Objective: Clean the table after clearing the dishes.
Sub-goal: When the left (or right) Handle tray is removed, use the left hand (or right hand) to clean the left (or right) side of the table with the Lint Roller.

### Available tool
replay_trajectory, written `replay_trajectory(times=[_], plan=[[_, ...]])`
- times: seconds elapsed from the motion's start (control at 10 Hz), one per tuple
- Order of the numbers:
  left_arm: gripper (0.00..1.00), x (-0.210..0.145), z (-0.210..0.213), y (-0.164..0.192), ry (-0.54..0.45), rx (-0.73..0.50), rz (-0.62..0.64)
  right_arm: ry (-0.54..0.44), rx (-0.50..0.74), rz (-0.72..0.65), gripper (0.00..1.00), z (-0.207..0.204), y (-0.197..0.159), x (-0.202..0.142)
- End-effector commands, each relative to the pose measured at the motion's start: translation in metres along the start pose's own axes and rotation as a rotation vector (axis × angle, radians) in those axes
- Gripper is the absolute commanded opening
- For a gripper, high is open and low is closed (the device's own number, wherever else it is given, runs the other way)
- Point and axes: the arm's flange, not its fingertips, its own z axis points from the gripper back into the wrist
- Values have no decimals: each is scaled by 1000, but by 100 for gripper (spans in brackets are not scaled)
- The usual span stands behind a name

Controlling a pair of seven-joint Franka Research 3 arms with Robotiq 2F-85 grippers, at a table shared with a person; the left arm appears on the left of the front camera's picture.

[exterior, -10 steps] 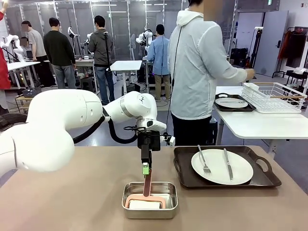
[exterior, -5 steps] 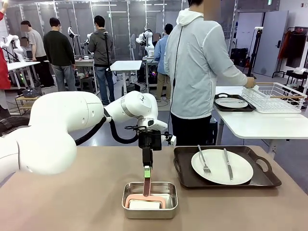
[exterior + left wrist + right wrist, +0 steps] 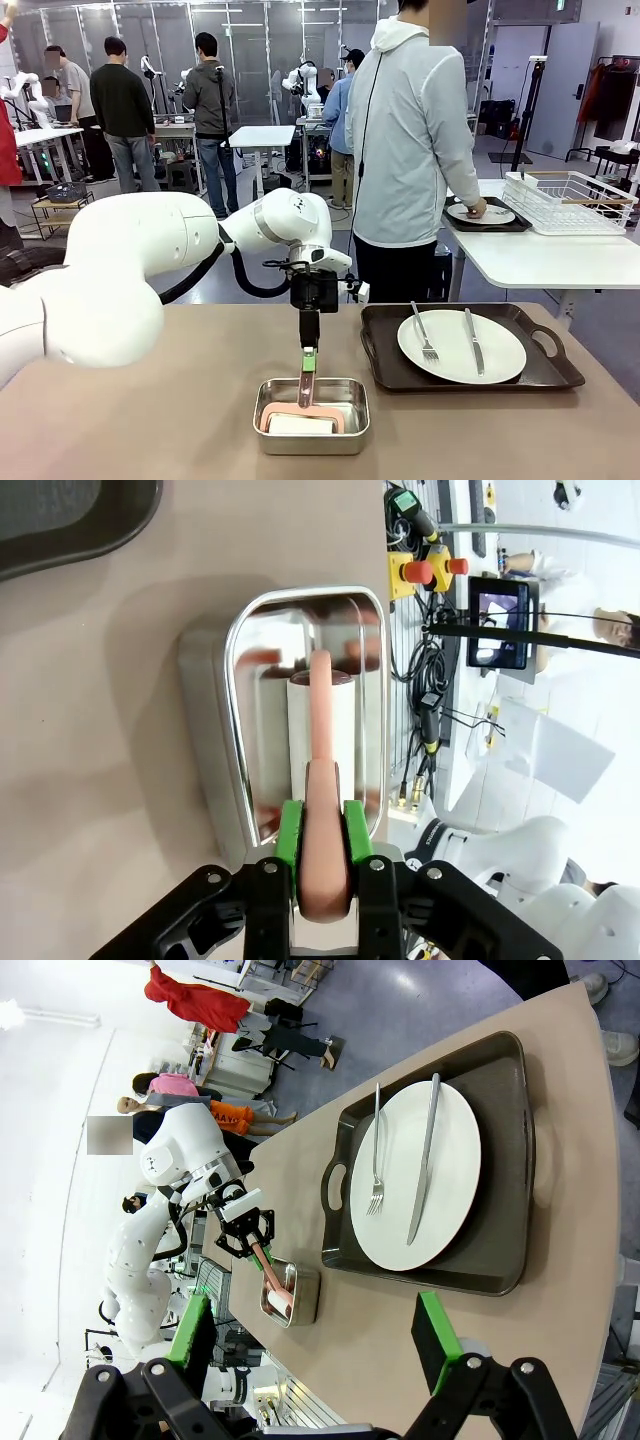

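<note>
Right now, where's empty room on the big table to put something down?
Left of the steel pan, the table is bare to its left edge. Another bare strip runs between the tray and the near edge. Crowded: the middle, where the left tool grips the roller handle over the pan.

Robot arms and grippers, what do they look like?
The left arm is glossy white with bulbous rounded joints; a black hose runs to its wrist. The left gripper is black, with bolted linkages, two slim fingers and green pads. The right gripper looks the same.
</note>
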Motion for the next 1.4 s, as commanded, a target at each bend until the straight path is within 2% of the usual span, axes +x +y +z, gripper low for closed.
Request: replay_trajectory(times=[0.0, 0.2, 0.3, 0.6, 0.8, 0.9, 1.0, 1.1, 1.3], plan=[[0, 11, 18, 2, 11, -3, 27, 1, 2, 3, 100, 1, 3, -2], [8, 10, 25, -14, 13, 16, 75, 1, 2, 3, 100, 1, 3, -2], [8, 5, 31, -30, -2, 36, 126, 1, 2, 3, 100, 1, 3, -2], [8, -13, 48, -100, -77, 186, 363, 1, 2, 3, 100, 1, 3, -2], [8, -40, 59, -139, -218, 358, 610, 1, 2, 3, 100, 1, 3, -2], [8, -62, 61, -160, -348, 418, 809, 1, 2, 3, 100, 1, 3, -2], [8, -87, 63, -179, -394, 494, 940, 1, 2, 3, 100, 1, 3, -2], [8, -123, 65, -191, -485, 506, 1092, 1, 2, 3, 100, 1, 3, -2], [8, -169, 56, -213, -604, 546, 1294, 1, 2, 3, 100, 1, 3, -2]])
